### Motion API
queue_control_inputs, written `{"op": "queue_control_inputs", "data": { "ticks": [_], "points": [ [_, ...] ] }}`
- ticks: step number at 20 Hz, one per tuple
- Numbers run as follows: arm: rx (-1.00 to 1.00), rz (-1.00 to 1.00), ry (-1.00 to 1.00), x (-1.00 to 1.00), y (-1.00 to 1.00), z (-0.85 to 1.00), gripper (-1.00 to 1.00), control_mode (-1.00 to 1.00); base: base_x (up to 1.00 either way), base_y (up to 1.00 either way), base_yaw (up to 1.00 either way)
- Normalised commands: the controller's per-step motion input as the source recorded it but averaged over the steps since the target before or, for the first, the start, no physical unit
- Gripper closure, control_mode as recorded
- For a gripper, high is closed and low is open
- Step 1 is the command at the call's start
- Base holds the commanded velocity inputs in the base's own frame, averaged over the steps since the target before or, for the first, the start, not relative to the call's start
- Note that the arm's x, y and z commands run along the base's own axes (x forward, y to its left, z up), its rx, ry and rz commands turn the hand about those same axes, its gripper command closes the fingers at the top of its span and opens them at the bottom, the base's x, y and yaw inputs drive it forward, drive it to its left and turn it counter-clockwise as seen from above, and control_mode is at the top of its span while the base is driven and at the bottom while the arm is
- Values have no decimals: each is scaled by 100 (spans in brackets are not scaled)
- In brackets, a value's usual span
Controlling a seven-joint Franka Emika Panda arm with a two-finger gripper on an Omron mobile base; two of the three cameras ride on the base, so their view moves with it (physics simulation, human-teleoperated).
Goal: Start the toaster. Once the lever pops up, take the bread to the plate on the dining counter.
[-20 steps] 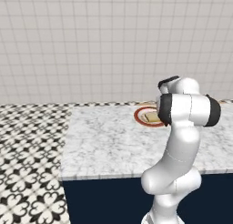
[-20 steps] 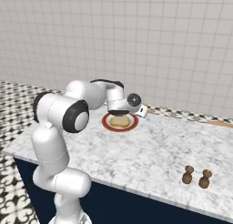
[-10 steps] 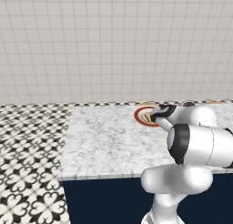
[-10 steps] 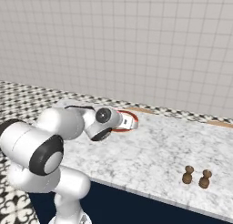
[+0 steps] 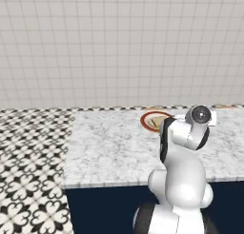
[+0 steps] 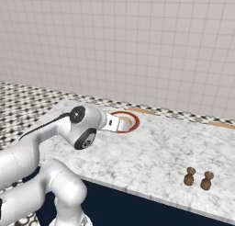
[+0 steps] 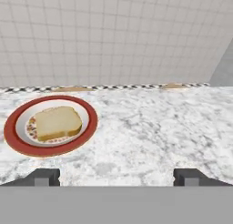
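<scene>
The bread, a pale slice with a golden crust, lies flat on the red-rimmed plate on the marbled dining counter. My gripper is open with nothing between its fingertips. It hovers low over the counter, a short way back from the plate and to its right in the hand view. From the base views the plate lies near the counter's far edge, partly behind my arm. The toaster and its lever are out of view.
Two small brown shakers stand near the counter's front right. A tiled wall runs just behind the counter's far edge. Patterned floor lies beyond the counter's left end.
My arm has folded down and drawn the hand back from above the plate to low over the counter. The bread stays on the plate and the gripper stays open.
</scene>
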Motion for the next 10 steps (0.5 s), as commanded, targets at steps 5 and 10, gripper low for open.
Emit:
{"op": "queue_control_inputs", "data": {
  "ticks": [5, 10],
  "points": [
    [0, 4, 11, -100, 30, 84, -100, -100, 0, 0, 0],
    [0, 3, -4, -100, 66, 4, -100, -100, 0, 0, 0]
  ]
}}
